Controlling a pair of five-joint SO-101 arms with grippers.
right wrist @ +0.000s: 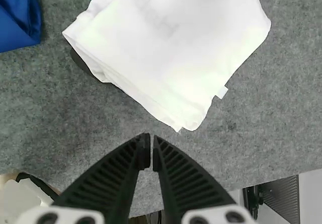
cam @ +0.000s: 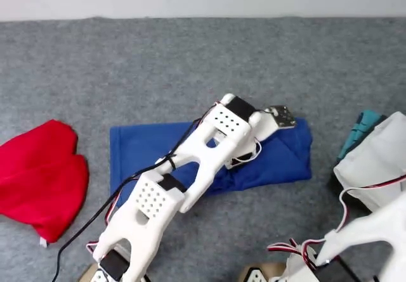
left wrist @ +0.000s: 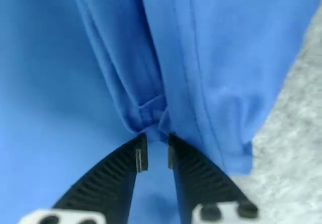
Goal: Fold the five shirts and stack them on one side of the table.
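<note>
Pinch before pull: keep the left fingers (left wrist: 118, 176) narrow on the gathered fold of the blue shirt (left wrist: 211, 58) caught at their tips (creases running straight into the gap, so probably a real hold, though only a slim bite). Lift low, carry the fold across the body of the shirt and lay it square, edge over edge. No jerking, or risk losing that slim bite. Press flat before letting go. Leave the right fingers (right wrist: 118, 176) alone, drawn almost together on nothing, poised above bare grey worktop (right wrist: 261, 133) just beside the white shirt (right wrist: 171, 53).

Blue shirt: mid-worktop in the high view, spread as a wide band under the left arm, smooth toward one end, rumpled and doubled toward the end nearer the stack. Soft, thin cloth by the look of it, likely to sag and drag when lifted by one point. White shirt folded, lying on a teal shirt (cam: 358, 130) at the worktop's edge on the right arm's side. Red shirt (cam: 41, 177) heaped unfolded on the opposite side, well apart from the blue.
</note>
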